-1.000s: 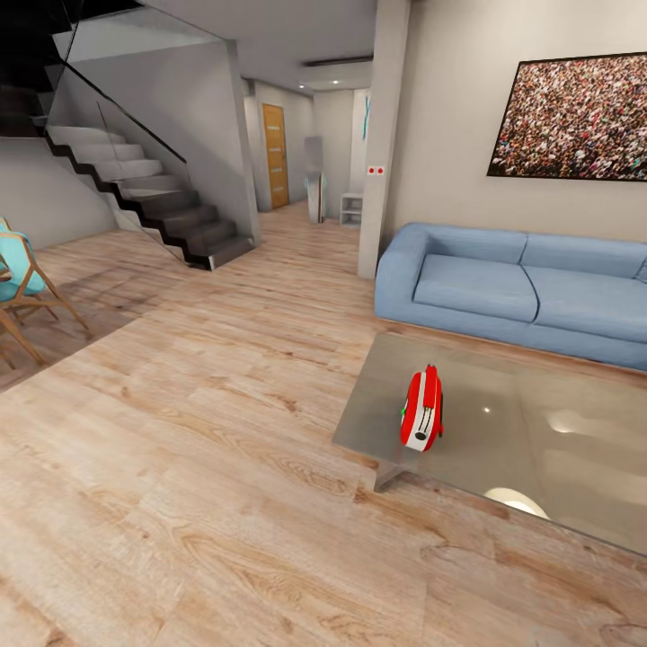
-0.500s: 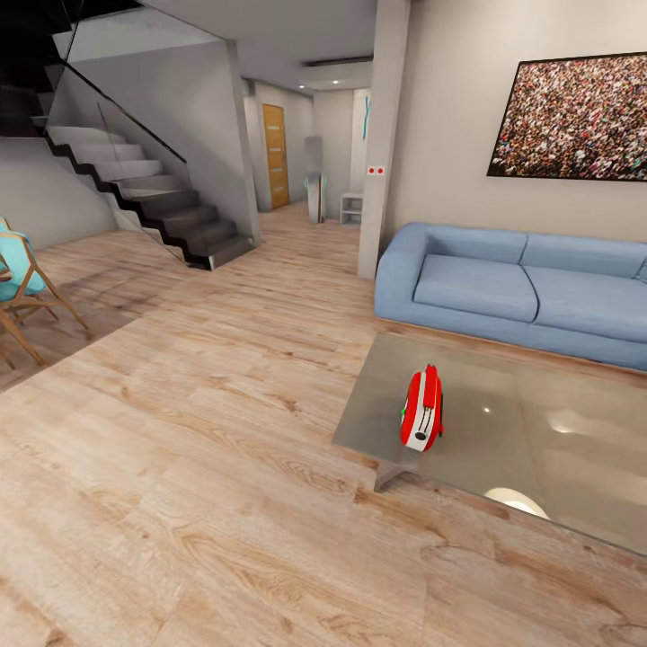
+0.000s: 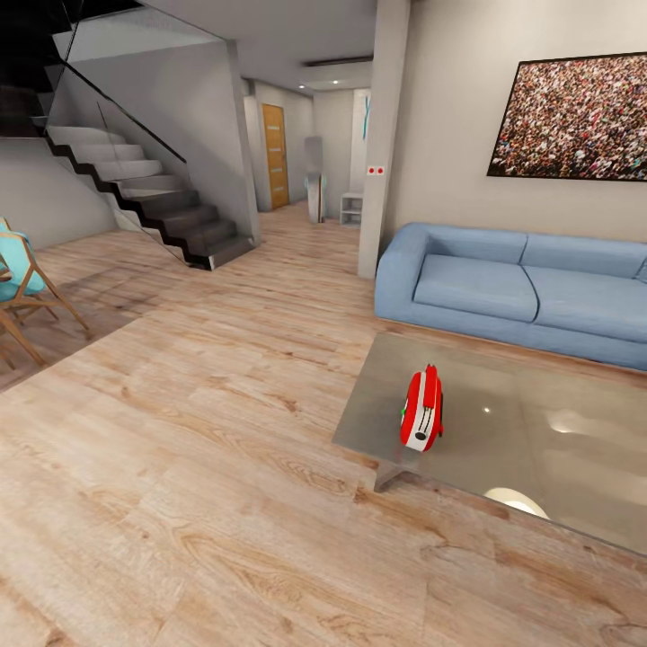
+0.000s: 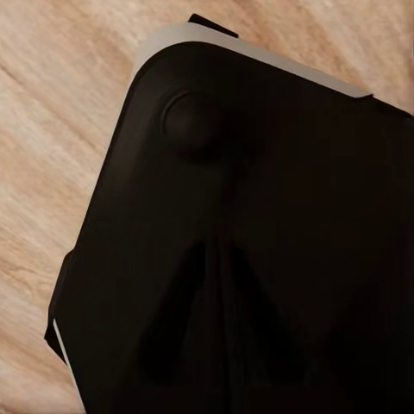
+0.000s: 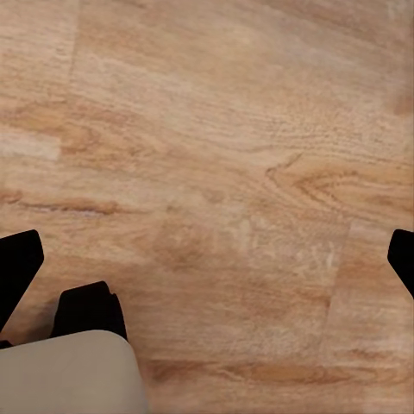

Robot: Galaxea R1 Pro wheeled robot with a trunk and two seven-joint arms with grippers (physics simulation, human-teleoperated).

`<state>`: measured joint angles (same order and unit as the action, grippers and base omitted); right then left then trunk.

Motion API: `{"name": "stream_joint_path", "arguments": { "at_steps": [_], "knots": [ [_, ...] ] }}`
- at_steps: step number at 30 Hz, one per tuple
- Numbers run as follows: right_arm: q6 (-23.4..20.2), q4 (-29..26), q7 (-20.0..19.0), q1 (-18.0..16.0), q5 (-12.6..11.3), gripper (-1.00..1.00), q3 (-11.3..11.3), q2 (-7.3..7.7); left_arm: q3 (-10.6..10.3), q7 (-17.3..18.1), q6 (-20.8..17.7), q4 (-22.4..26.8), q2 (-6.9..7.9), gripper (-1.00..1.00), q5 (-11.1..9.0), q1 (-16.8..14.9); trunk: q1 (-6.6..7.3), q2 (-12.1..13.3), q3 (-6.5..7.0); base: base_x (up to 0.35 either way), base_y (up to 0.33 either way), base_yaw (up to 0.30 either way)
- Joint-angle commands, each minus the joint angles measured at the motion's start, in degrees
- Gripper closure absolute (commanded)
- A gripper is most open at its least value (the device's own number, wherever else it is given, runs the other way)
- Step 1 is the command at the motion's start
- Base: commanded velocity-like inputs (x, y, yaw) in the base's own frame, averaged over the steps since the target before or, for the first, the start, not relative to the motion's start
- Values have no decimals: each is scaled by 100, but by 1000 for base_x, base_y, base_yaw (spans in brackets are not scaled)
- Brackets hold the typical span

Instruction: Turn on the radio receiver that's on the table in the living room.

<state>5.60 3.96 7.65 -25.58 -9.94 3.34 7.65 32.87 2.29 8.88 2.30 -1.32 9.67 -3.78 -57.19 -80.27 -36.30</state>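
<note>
Home living room: sofa (image 3: 526, 292), staircase (image 3: 144, 193)

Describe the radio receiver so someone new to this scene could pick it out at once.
Start at the blue sofa against the wall; just in front of it is a low table with a glossy grey top. Near its left corner stands the radio receiver, the one bright red thing there, with white stripes and a dark dial.

Nothing seems to have moved: the radio receiver (image 3: 422, 411) sits at one spot on the table (image 3: 539, 449) throughout.

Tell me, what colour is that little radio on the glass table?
Red with white stripes, best seen in the head view: the radio receiver stands on the table.
</note>
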Motion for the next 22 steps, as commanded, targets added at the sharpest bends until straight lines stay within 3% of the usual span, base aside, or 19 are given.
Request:
{"name": "stream_joint_path", "arguments": {
  "at_steps": [1, 22],
  "knots": [
    [-3, 0, 0, 0, 0, -100, 0, 0, 0, 0, 0, -1, 0, 100, 0, 0, 0, 0, 0, 0, 0, 0],
    [-1, 0, 0, 0, 1, -100, 0, 0, 3, -2, 8, -209, 3, 100, 11, 0, 0, 0, 0, 0, 0, 0]
  ]
}}
